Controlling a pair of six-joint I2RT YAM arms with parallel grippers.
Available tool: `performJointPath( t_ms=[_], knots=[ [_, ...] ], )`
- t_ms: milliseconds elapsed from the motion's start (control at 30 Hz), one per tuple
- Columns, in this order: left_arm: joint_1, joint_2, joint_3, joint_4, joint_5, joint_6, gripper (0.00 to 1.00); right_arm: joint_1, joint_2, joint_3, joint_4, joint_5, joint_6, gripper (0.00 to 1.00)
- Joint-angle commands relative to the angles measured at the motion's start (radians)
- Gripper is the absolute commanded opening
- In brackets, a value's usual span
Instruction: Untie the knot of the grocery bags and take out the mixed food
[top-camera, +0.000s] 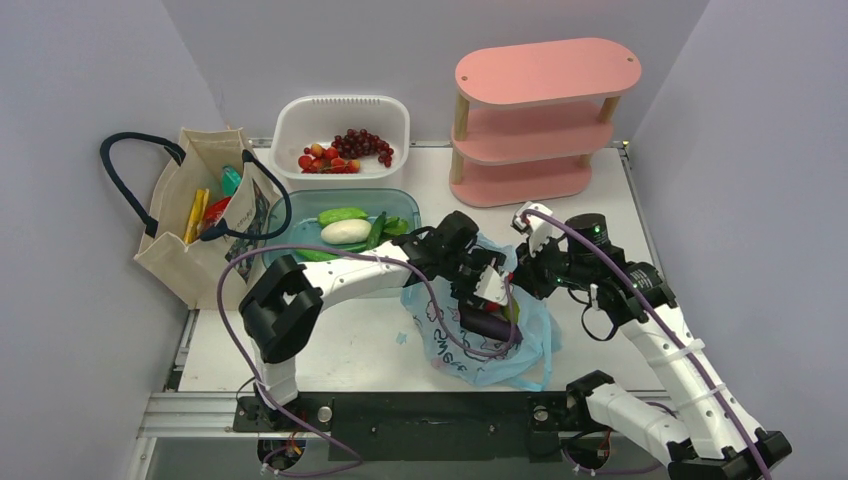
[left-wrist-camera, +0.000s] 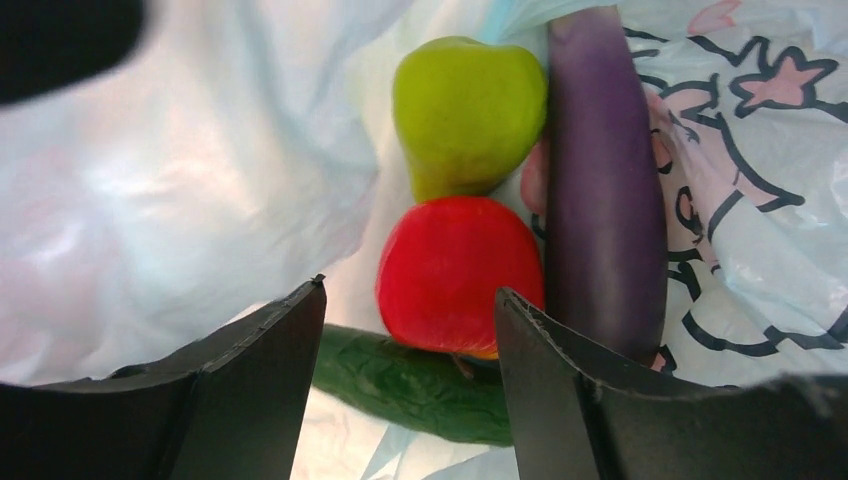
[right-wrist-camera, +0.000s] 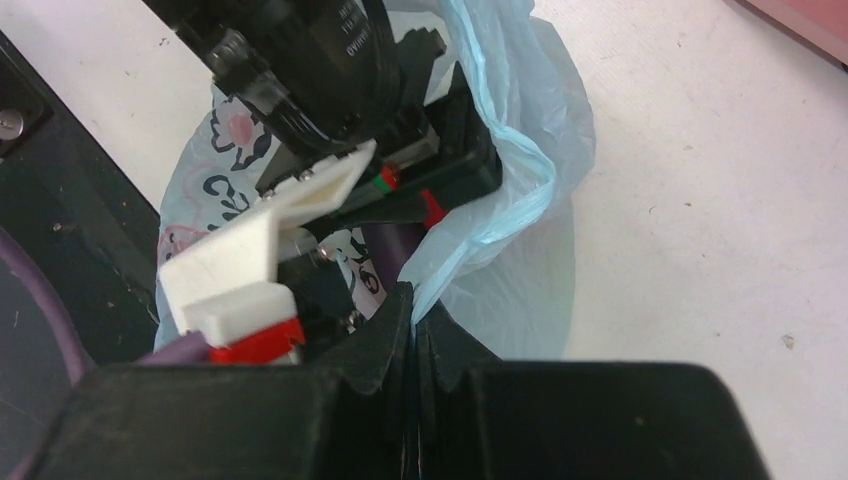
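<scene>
Left gripper (left-wrist-camera: 410, 288) spread open over red round fruit (left-wrist-camera: 460, 260) inside thin light blue plastic bag (left-wrist-camera: 200, 180); rim pinched by closed right gripper (right-wrist-camera: 413, 310). Food-removal step judged; descent and closure needed.

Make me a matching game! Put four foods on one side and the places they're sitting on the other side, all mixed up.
Foods:
1. eggplant
2. grape bunch
3. snack packets
4. white oval vegetable

Places:
A. canvas tote
B. blue plastic bag
C. white basket
D. teal tub

Pairs: 1-B, 2-C, 3-A, 4-D
</scene>
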Motion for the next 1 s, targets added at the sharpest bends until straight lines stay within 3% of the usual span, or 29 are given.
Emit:
performJointPath(
  t_ms=[0,167,233,333,400,733,967],
  knots=[
    [0.000,0.055,0.095,-0.154,0.124,0.087,0.61,-0.006,0.024,0.049,0.013,0.017,-0.025,0.00],
    [0.000,0.037,0.056,-0.095,0.089,0.052,0.64,-0.010,0.034,0.067,0.005,0.016,-0.032,0.00],
    [0.001,0.036,0.038,-0.054,0.061,0.045,0.73,-0.012,0.036,0.070,0.004,0.015,-0.034,0.00],
    [-0.004,0.047,0.027,-0.004,0.001,0.026,0.94,-0.025,0.040,0.079,0.003,0.014,-0.036,0.00],
    [-0.006,0.065,0.038,-0.019,-0.031,0.020,0.97,-0.042,0.047,0.088,0.003,0.003,-0.036,0.00],
    [-0.005,0.174,0.121,-0.090,-0.064,0.036,0.97,-0.078,0.081,0.121,-0.008,-0.055,-0.045,0.00],
    [-0.003,0.244,0.145,-0.119,-0.109,0.052,0.91,-0.080,0.091,0.126,-0.011,-0.055,-0.047,0.00]
  ],
)
